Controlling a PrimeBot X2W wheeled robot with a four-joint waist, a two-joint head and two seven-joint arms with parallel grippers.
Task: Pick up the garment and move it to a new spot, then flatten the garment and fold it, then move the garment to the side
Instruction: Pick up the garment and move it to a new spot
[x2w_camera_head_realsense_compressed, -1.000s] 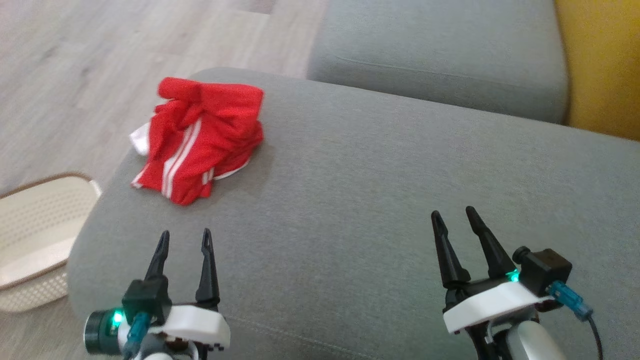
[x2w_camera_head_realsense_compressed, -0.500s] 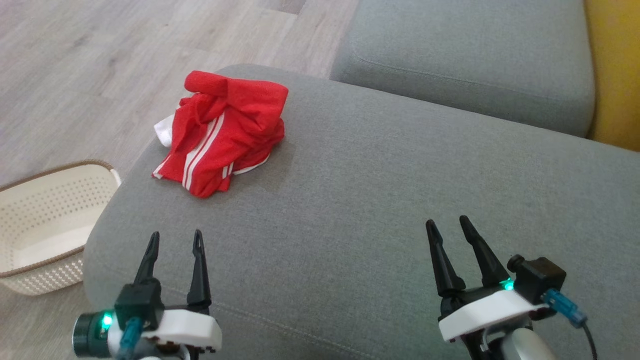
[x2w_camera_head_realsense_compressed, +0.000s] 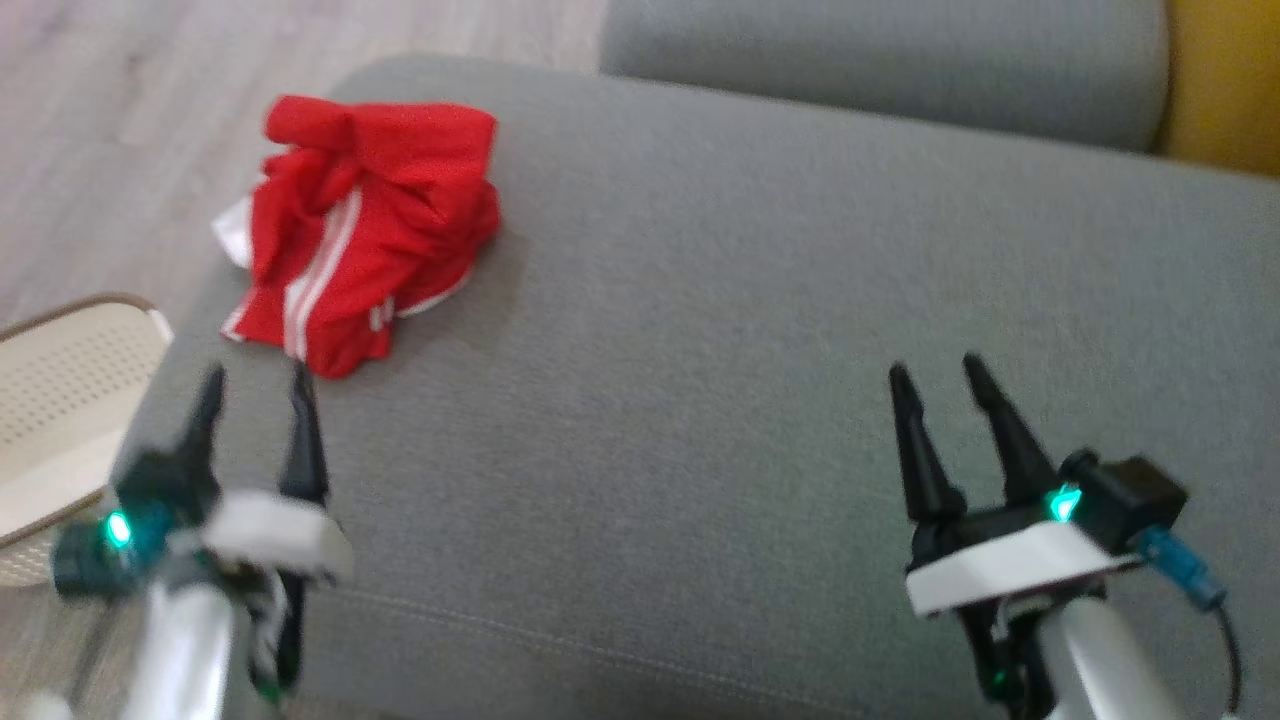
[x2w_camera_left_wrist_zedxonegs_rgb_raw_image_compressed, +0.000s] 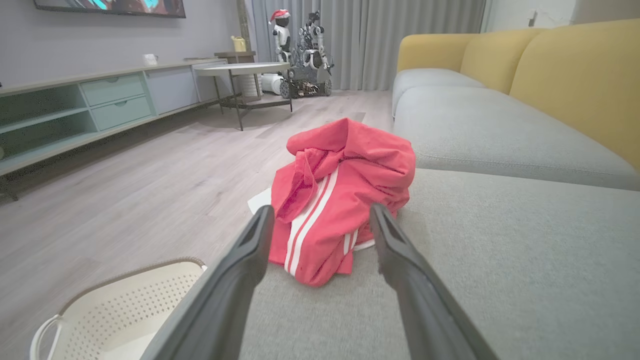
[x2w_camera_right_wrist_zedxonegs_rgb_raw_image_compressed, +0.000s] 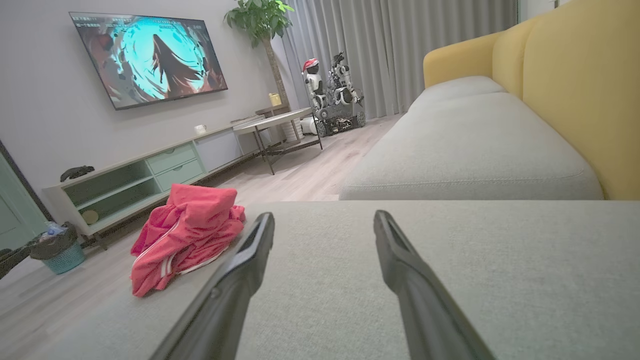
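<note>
Left fingers nearer crumpled red garment

Open cushion right of garment; basket beside left edge.

In the head view the left hand is smeared by motion blur, its wrist and forearm soft-edged, and the white perforated basket is cut off by the left edge. The red garment lies bunched, so its kind and most of its white part are hidden in its own folds. In the left wrist view the fingers cover part of the garment, and the television is cropped at the top.
</note>
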